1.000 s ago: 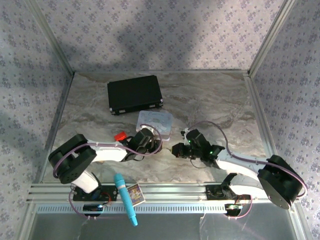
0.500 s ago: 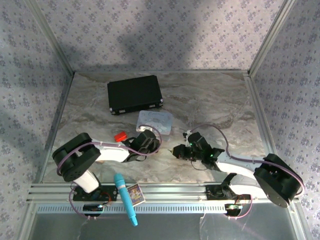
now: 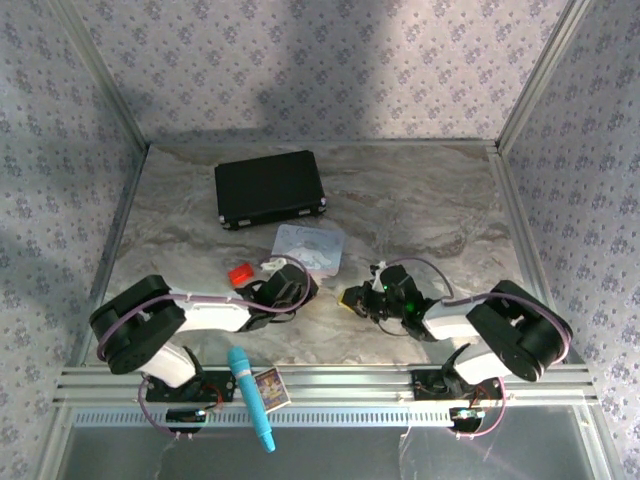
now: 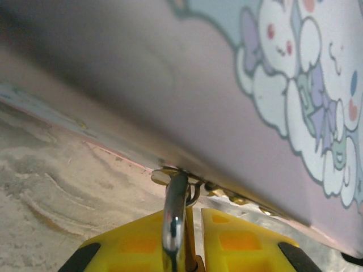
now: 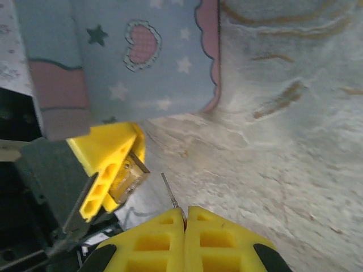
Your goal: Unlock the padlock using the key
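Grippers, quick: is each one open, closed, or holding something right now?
Left gripper: closed on the padlock.
Right gripper: closed on the key.

The tiny gold padlock sits pinched in the left gripper, its shiny shackle poking out. The thin silver key sticks out of the right gripper, near the padlock, not touching
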You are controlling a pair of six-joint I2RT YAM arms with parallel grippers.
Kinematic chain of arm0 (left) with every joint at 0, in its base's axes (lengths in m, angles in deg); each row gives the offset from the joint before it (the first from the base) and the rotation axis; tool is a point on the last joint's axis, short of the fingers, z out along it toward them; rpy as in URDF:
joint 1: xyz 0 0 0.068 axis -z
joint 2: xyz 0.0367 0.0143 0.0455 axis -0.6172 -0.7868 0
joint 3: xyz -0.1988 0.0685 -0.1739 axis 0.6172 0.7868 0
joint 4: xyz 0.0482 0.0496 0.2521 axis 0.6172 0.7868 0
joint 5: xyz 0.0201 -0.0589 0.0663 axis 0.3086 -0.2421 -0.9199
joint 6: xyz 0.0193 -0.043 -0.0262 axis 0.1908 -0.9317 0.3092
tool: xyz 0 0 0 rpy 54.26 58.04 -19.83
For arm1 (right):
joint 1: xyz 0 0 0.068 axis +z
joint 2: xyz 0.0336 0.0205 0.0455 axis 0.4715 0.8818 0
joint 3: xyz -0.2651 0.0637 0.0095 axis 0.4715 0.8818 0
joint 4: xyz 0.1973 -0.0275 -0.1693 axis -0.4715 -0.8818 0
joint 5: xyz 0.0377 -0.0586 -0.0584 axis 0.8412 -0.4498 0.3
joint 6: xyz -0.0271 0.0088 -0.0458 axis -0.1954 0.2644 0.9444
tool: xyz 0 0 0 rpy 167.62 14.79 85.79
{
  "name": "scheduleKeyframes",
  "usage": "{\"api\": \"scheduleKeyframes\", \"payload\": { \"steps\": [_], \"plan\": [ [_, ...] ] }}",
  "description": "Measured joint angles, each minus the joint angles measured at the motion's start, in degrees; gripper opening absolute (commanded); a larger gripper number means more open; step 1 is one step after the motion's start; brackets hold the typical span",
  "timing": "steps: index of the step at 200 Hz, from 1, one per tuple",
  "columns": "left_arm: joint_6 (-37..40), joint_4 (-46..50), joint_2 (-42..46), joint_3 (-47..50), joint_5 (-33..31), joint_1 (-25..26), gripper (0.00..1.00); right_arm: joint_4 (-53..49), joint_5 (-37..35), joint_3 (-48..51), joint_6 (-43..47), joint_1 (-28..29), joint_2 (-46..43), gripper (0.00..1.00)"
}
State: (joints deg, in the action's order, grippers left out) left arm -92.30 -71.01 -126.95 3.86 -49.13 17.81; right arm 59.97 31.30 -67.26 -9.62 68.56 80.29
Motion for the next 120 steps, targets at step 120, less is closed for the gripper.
{"api": "scheduleKeyframes", "payload": {
  "steps": [120],
  "plan": [
    [-20.55, -1.31, 1.88, 0.59, -2.19, 1.64, 0.0, 15.06, 4.81, 0.09, -9.53, -0.26, 8.52, 0.0]
  ]
}}
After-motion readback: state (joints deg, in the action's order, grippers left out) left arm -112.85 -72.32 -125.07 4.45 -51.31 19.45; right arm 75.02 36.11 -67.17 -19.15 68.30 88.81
